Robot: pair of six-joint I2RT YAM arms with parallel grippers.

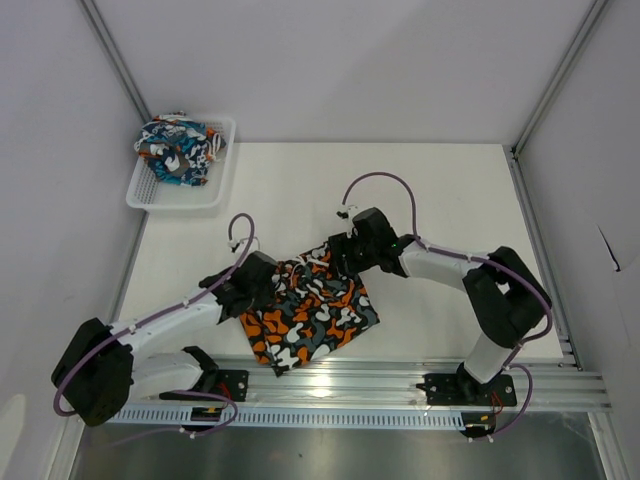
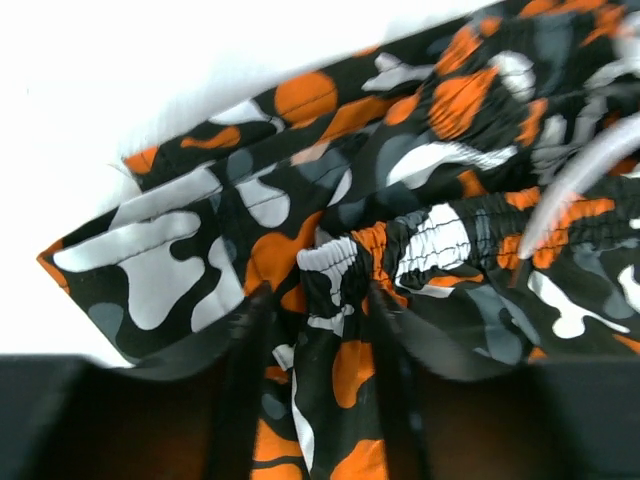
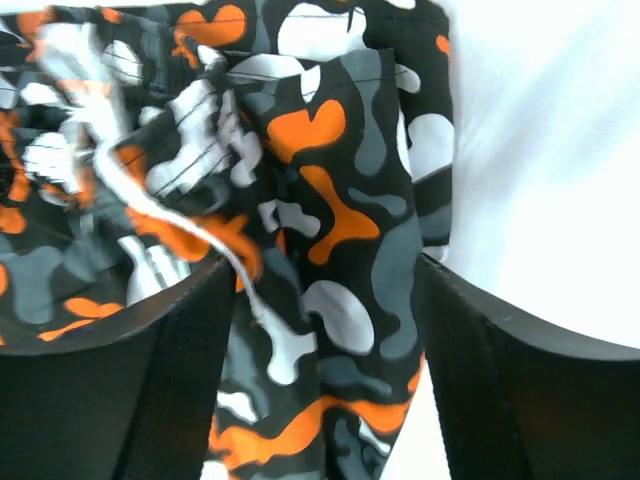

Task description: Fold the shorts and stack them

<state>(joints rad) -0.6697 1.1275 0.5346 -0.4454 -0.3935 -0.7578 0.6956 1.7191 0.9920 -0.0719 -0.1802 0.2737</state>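
The orange, black, grey and white camouflage shorts (image 1: pixel 310 318) lie folded on the white table near its front edge. My left gripper (image 1: pixel 262 285) sits low over their left edge. In the left wrist view its jaws (image 2: pixel 318 330) stand apart, with a loose ridge of the waistband (image 2: pixel 340 265) between them. My right gripper (image 1: pixel 345 255) is over the shorts' far corner. Its jaws (image 3: pixel 325 330) are spread wide over folded cloth (image 3: pixel 340 200), with the white drawstring (image 3: pixel 160 210) between them. The blue-teal cartoon shorts (image 1: pixel 178 148) lie bunched in the basket.
The white mesh basket (image 1: pixel 205 190) stands at the table's far left corner. A metal rail (image 1: pixel 400 375) runs along the near edge, carrying both arm bases. White walls close in the left, right and back sides.
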